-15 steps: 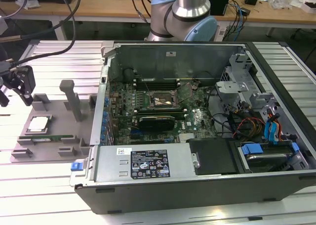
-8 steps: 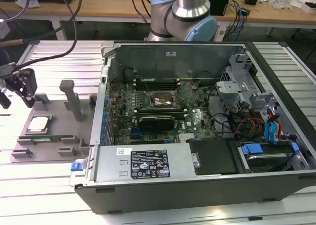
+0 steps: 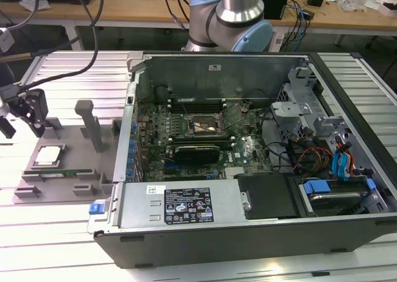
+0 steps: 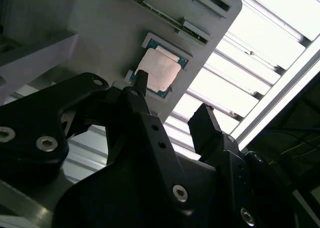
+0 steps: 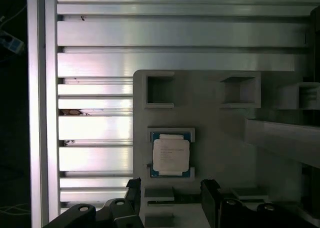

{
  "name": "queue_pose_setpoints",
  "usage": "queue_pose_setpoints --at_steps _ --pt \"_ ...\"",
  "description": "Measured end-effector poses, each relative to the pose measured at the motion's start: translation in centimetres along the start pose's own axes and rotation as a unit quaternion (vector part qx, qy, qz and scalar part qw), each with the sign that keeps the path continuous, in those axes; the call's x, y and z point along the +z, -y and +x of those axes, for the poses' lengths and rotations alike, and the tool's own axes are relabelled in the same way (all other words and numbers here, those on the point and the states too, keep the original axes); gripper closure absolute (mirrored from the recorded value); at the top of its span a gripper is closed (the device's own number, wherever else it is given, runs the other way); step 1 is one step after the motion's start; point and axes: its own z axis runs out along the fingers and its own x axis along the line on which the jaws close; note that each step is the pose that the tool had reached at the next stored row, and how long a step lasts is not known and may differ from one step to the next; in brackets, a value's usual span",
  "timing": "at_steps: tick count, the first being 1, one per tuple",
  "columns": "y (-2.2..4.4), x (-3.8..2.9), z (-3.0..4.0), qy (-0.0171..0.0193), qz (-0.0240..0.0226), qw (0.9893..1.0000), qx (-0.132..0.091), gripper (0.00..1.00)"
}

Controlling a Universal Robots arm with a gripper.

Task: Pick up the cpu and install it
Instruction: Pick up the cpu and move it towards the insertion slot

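The cpu (image 3: 49, 155) is a small square chip with a silver top, lying flat in a recess of the grey plastic tray (image 3: 74, 147) at the exterior view's left. It also shows in both wrist views as the cpu (image 5: 171, 155) (image 4: 159, 70). My gripper (image 3: 25, 124) hangs above the tray's far left corner, a short way above the chip and apart from it. The black fingers (image 5: 134, 189) stand spread, and the gripper (image 5: 171, 189) (image 4: 172, 105) is open with nothing between them.
An open computer case (image 3: 248, 232) lies to the exterior view's right of the tray, with the motherboard and its open socket (image 3: 205, 126) inside. A tall grey post (image 3: 90, 124) rises from the tray. A green memory stick (image 3: 62, 172) lies beside the chip. The slatted aluminium table (image 5: 95, 128) carries everything.
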Motion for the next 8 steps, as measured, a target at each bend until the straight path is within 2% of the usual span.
queue_pose_setpoints --at_steps 8 --pt "-0.01 0.48 0.01 0.0000 0.0000 1.0000 0.000 0.40"
